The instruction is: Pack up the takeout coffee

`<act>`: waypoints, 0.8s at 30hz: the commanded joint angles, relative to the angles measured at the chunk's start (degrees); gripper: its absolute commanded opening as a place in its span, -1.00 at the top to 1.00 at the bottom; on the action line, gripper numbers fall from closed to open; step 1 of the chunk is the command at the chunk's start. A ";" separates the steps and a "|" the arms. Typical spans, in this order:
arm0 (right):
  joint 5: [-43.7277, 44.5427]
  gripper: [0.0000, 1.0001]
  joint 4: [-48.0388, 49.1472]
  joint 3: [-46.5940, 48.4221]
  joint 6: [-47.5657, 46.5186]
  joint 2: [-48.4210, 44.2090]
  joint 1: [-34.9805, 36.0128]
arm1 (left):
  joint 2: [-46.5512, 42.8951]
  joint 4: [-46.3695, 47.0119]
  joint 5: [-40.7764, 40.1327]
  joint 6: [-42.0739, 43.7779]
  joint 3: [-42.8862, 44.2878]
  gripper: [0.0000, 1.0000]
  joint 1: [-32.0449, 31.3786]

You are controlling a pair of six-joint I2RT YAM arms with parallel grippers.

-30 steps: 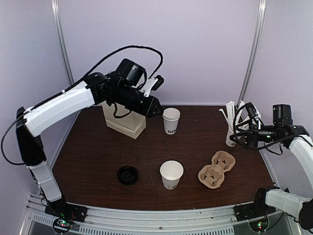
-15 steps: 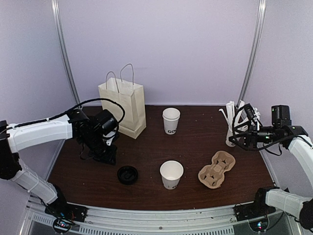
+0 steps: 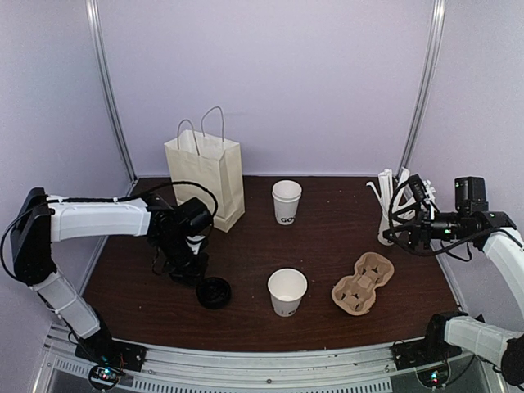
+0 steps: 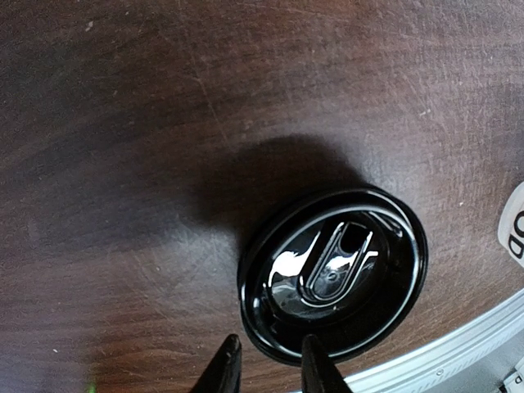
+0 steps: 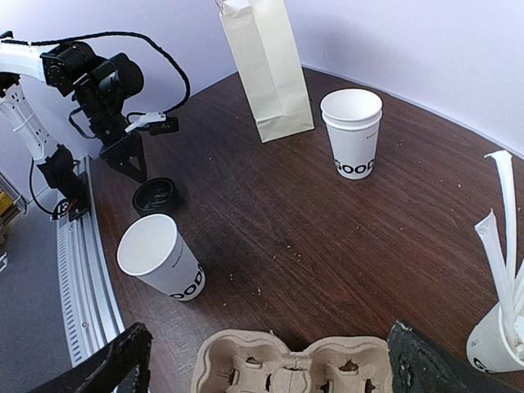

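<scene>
Hanging low over the front left of the brown table (image 3: 327, 237), the left gripper (image 4: 270, 340) has its two dark fingers (image 4: 229, 366) a little way apart. The near edge of the black lid (image 4: 332, 274) shows in the small gap between them. I cannot tell if the fingers touch the lid. The lid lies flat on the table and is round and shiny, with a long slot shape in the middle and no words that I can read. Just to its right stands the near cup (image 3: 286, 291). It is white and has no lid on, and the big dark letters near its bottom say GOOD in the right wrist view. The far cup (image 3: 286, 201) stands in the middle at the back. It is also white with no lid, and it says GOOD in the same dark letters. A tall paper bag (image 3: 206, 176) with thin handles stands upright to the left of the far cup, and it has no words on it. The brown cup carrier (image 3: 363, 282) lies to the right of the near cup, close to it but not touching. A white cup full of long white sticks (image 3: 389, 213) stands at the right edge, and only the letters GO show on it. The right gripper (image 5: 268, 332) is up in the air on the right side, with its fingers spread wide and nothing between them.
</scene>
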 commanded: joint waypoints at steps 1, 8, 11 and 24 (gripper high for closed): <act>0.57 -1.00 -0.67 -0.41 -1.09 -0.80 0.71 | 1.81 2.47 1.39 -0.64 0.31 0.45 0.45; 0.73 -1.00 -1.04 -0.39 -1.67 -1.18 0.88 | 3.65 1.38 0.26 -0.39 0.66 0.33 0.56; 0.68 -1.00 -1.22 -0.42 -1.81 -1.44 0.89 | 3.87 0.86 -0.96 -0.25 0.67 0.32 0.54; 0.87 -1.00 -1.47 -0.56 -2.12 -1.78 0.89 | 5.23 -0.20 -1.80 -0.23 1.73 0.72 0.74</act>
